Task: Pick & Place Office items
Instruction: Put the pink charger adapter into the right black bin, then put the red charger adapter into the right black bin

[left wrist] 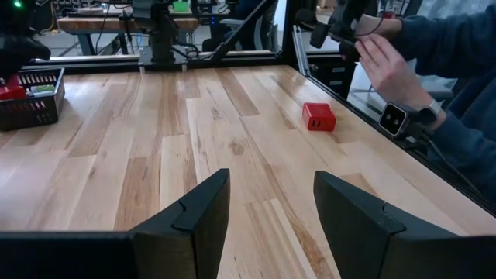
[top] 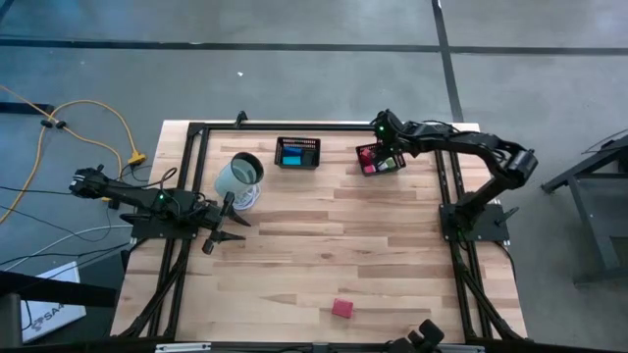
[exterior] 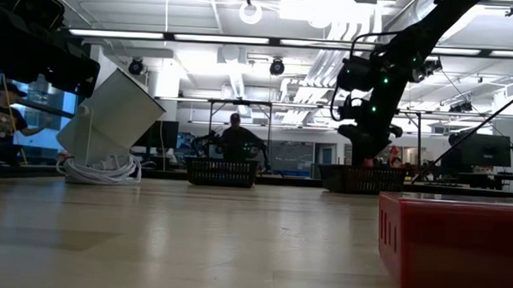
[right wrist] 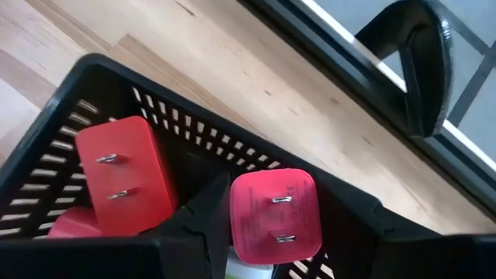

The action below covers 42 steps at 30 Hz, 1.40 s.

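My right gripper (right wrist: 291,203) reaches down into the right-hand black mesh basket (top: 381,159) at the far edge and is shut on a pink block (right wrist: 273,217) that has two metal prongs. A red pronged block (right wrist: 124,174) leans against the basket's wall beside it. Another red block (top: 341,308) lies flat on the table near the front edge. My left gripper (top: 224,227) waits open at the table's left with nothing between its fingers (left wrist: 201,213). My right gripper pinches the pink block by two opposite sides (right wrist: 236,221) between its two fingers. The pronged face is turned toward the wrist. The fingers slant down from above, inside the basket's rim. Whether the block's lower end rests on anything is hidden by the block itself.
A second mesh basket (top: 297,152) with blue and teal pieces stands left of the first. A tilted grey-white cylinder (top: 238,176) sits on a coil of white cable near my left gripper. A person's hand (left wrist: 391,66) wearing a watch is at the table's front edge.
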Each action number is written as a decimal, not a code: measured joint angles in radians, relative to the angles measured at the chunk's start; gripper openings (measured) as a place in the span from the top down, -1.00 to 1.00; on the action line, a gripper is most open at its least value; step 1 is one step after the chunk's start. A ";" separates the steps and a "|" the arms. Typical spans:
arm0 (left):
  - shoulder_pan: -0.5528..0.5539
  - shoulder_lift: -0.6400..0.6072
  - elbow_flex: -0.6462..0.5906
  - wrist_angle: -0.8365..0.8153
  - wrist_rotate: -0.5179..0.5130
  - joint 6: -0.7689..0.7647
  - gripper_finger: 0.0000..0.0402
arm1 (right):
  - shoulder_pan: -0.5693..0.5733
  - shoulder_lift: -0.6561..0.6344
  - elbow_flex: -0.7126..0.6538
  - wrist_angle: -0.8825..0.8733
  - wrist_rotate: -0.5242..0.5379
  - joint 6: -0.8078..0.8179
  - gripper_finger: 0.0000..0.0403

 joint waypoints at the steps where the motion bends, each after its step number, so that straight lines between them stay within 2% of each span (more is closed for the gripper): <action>1: 0.000 0.000 0.000 0.000 0.000 0.000 0.10 | 0.000 0.006 0.000 0.002 0.000 0.004 0.26; 16: 0.000 0.000 0.000 0.000 0.000 0.000 0.10 | 0.000 0.015 0.000 -0.022 -0.011 0.047 0.16; 33: 0.000 0.000 0.000 0.000 0.000 0.000 0.10 | 0.000 0.015 0.000 -0.020 -0.006 0.045 0.14; 42: 0.000 0.000 0.000 0.000 0.000 0.000 0.10 | 0.000 -0.047 0.000 -0.020 -0.004 0.041 0.14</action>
